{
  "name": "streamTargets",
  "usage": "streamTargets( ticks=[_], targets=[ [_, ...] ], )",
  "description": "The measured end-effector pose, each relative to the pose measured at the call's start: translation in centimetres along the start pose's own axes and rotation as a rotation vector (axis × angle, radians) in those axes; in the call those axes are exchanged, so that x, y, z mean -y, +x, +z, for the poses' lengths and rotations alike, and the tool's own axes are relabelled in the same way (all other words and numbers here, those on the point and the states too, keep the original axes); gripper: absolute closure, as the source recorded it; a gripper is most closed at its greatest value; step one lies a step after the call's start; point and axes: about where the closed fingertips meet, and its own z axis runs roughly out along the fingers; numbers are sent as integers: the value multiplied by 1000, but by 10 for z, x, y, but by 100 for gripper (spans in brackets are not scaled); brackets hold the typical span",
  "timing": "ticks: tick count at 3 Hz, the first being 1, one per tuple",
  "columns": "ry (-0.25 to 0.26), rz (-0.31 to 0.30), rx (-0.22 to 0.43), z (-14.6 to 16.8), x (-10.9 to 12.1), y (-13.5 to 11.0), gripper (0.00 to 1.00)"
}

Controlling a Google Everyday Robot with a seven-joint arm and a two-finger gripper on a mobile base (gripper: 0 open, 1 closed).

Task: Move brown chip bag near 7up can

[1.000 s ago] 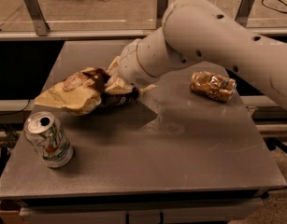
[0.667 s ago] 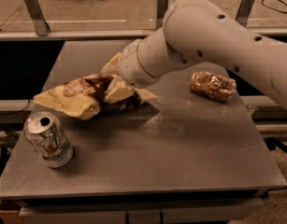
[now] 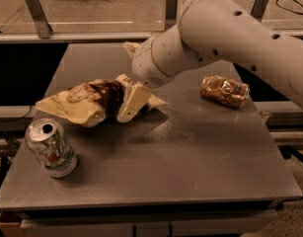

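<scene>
Camera view: open hand (image 3: 130, 101) at brown chip bag (image 3: 74, 106), upright open-topped 7up can (image 3: 51, 148) near it on grey table (image 3: 190, 157).

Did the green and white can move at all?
No. The 7up can stands at the same spot by the table's front left edge, with the pincer at the brown chip bag.

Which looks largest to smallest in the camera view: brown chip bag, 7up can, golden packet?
1. brown chip bag, at the end effector
2. 7up can, nearer
3. golden packet
</scene>
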Motion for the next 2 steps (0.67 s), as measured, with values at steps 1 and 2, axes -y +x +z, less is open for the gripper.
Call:
streamTargets(
  ticks=[1, 2],
  targets=[
    [62, 39, -40, -26, 34, 33, 0],
    [161, 48, -103, -79, 84, 63, 0]
  ],
)
